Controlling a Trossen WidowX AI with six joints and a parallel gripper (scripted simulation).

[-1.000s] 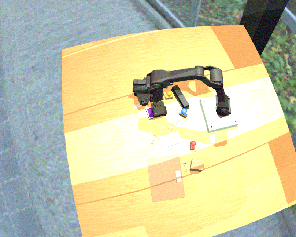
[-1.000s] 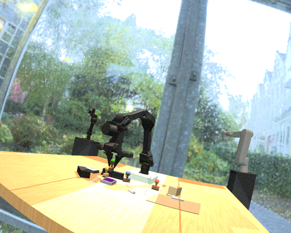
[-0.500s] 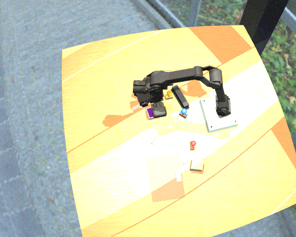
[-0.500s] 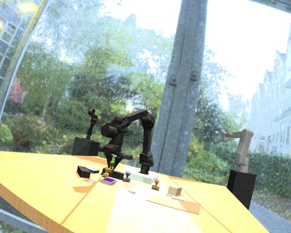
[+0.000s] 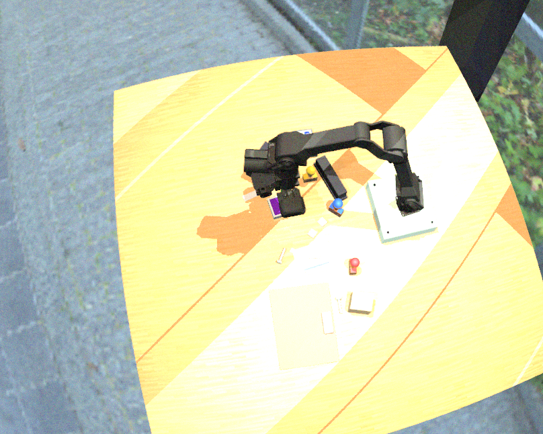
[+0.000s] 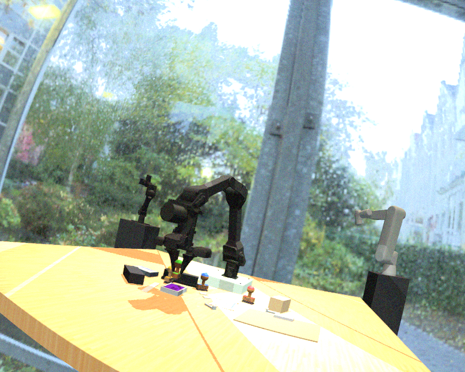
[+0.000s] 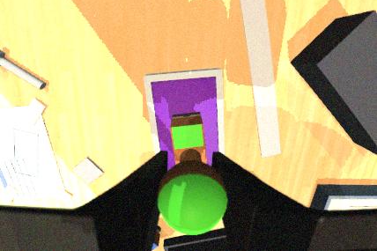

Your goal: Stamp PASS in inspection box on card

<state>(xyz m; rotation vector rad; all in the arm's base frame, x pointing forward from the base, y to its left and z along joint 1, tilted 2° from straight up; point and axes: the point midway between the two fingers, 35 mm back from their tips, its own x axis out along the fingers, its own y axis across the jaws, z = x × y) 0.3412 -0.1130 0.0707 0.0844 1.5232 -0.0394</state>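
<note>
One green-knobbed stamp (image 6: 177, 266) (image 7: 192, 203), lettering hidden.

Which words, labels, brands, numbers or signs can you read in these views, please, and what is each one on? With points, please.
None can be read with certainty.
Red-knobbed stamp (image 5: 353, 263) (image 6: 250, 289): marks on its front, too small to read.
Flat case (image 5: 306, 132) (image 6: 147, 270) (image 7: 343, 190): blue marking, too small and partly hidden.
Card (image 5: 312, 256) (image 6: 228, 305) (image 7: 48, 143): fine printed lines, no legible words.
Green-knobbed stamp (image 6: 178, 262) (image 7: 192, 203): green patch, no lettering visible.
</note>
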